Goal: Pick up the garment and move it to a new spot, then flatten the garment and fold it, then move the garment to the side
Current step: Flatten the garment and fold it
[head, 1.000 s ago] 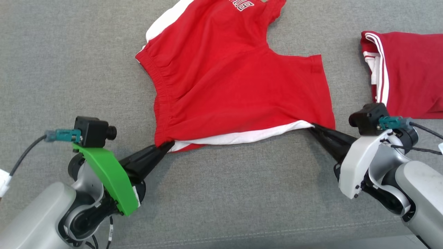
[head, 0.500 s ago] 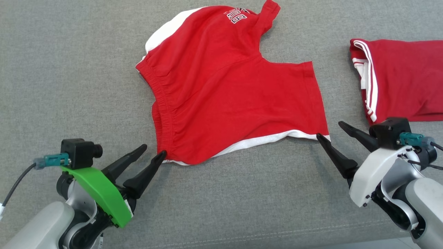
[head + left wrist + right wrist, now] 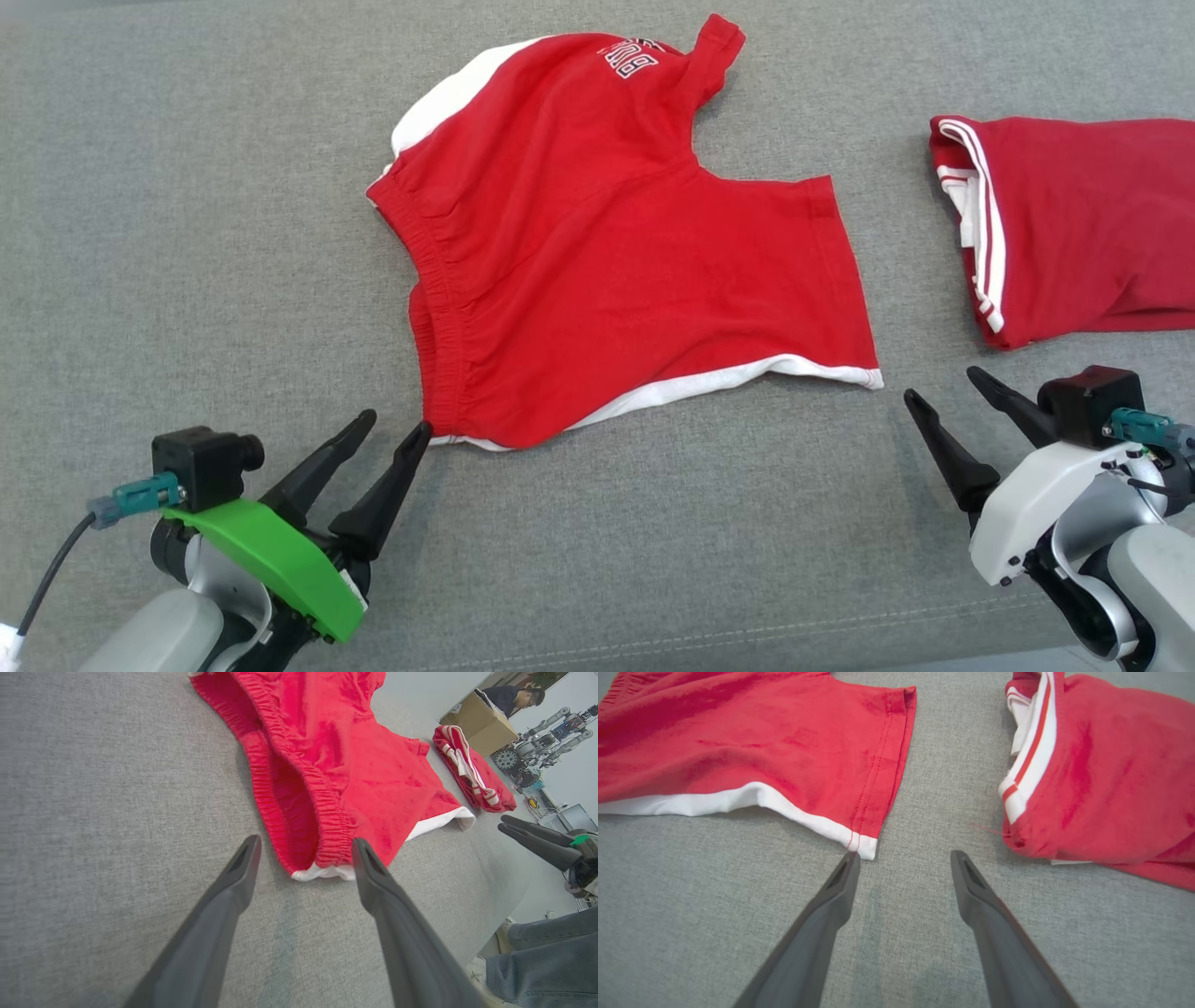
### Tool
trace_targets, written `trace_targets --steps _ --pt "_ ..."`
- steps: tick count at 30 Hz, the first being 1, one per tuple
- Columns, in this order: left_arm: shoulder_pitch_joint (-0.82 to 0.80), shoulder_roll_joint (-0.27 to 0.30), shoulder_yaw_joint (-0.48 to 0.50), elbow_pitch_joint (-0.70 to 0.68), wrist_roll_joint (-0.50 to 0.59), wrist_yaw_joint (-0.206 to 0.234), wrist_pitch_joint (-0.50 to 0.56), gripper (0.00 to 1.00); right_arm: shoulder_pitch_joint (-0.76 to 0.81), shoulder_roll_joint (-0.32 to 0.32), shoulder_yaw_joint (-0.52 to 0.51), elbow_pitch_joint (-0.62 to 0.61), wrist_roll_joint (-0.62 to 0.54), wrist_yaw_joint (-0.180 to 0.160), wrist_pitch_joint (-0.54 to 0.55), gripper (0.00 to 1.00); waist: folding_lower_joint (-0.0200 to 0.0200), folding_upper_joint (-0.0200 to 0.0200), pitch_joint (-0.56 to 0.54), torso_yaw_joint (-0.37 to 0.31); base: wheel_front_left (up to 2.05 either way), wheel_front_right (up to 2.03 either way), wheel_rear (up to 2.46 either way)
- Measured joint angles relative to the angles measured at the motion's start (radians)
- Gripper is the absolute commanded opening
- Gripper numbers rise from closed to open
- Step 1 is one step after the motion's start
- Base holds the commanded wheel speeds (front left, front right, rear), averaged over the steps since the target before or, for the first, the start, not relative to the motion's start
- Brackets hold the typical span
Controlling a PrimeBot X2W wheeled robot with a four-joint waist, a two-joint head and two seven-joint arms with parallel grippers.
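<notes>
Looking down from the head view, we find the red garment point(image 3: 616, 252) spread over the middle and upper centre of the frame on the grey fabric surface point(image 3: 187, 233). Its waistband faces left, one leg runs right and the other runs toward the top. Our left gripper point(image 3: 397, 422) sits at the lower left with its fingers parted wide and nothing between them, one tip just beside the waistband corner. Our right gripper point(image 3: 942, 385) sits at the lower right, likewise spread and empty, near the white-trimmed hem corner but apart from it. We judge both are posted at these two near corners because those are the handles for tugging the cloth flat. Its upper leg is still bunched, so more flattening seems next. A second red garment point(image 3: 1074, 233), folded, lies at the upper right, well apart
</notes>
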Motion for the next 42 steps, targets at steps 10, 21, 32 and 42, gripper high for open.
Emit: trace_targets --steps 10,21,32,42 --pt "0.0 -0.006 -0.011 0.043 0.063 0.007 -0.062 1.0 -0.002 0.044 -0.005 0.045 0.0 0.0 -0.028 1.0 0.0 0.0 0.014 0.013 0.0 0.0 0.0" --pt "-0.001 -0.029 -0.059 0.078 0.124 -0.002 -0.083 1.0 -0.027 0.078 0.025 0.091 -0.012 0.001 -0.041 0.91 0.0 0.0 0.033 0.031 0.0 0.0 0.0" --pt "-0.026 -0.035 -0.09 0.113 0.193 -0.012 -0.099 1.0 -0.081 0.107 0.041 0.134 -0.016 0.012 -0.041 0.49 0.0 0.0 0.043 0.05 0.0 0.0 0.0" --pt "-0.054 -0.063 -0.109 0.142 0.216 -0.023 -0.108 1.0 -0.098 0.119 0.051 0.171 -0.016 0.037 -0.041 0.0 0.0 0.0 0.038 0.056 0.0 0.0 0.0"
